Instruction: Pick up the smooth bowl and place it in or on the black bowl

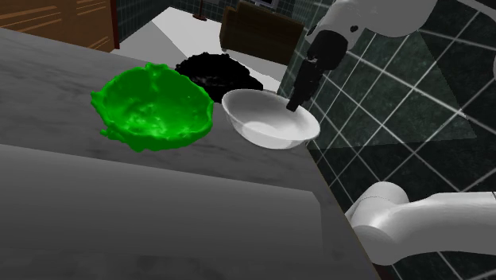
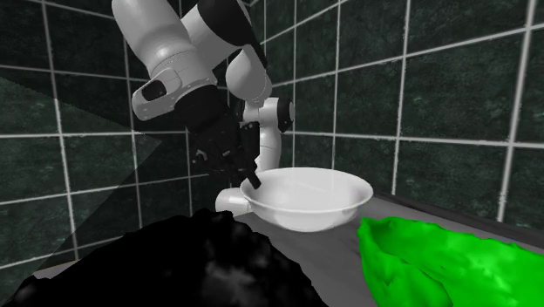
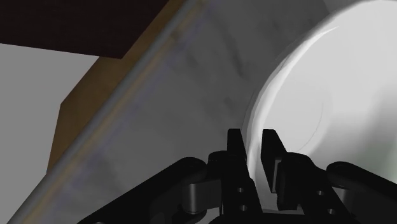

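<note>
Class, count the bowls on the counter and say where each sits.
3. The white bowl sits by the counter edge, the tool on its rim; the green bowl lies to its left in the shoulder view; the black bowl lies behind both.

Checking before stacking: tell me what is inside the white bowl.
Nothing lies in the white bowl: bare inner surface, with one of the fingers reaching inside its rim. The patch behind that finger is covered.
</note>
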Tool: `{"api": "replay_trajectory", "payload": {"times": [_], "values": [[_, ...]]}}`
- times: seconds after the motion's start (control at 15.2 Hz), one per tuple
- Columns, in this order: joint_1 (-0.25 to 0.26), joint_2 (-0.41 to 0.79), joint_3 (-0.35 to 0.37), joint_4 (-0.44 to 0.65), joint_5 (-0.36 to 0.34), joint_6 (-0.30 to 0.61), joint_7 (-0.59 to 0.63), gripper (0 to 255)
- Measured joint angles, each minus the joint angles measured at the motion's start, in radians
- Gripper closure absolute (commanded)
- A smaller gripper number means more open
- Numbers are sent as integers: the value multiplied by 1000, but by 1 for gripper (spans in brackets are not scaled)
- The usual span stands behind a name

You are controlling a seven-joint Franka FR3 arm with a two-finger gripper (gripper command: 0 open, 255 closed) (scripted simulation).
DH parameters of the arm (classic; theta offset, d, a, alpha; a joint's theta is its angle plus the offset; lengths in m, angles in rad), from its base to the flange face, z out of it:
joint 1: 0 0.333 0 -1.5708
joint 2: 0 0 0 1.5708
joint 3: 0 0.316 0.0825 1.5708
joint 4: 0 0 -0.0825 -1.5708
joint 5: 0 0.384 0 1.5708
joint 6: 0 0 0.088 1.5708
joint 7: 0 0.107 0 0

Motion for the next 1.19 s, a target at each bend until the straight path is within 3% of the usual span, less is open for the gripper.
{"api": "replay_trajectory", "payload": {"times": [1.19], "values": [[24, 102, -18, 313, 26, -183, 107, 255]]}}
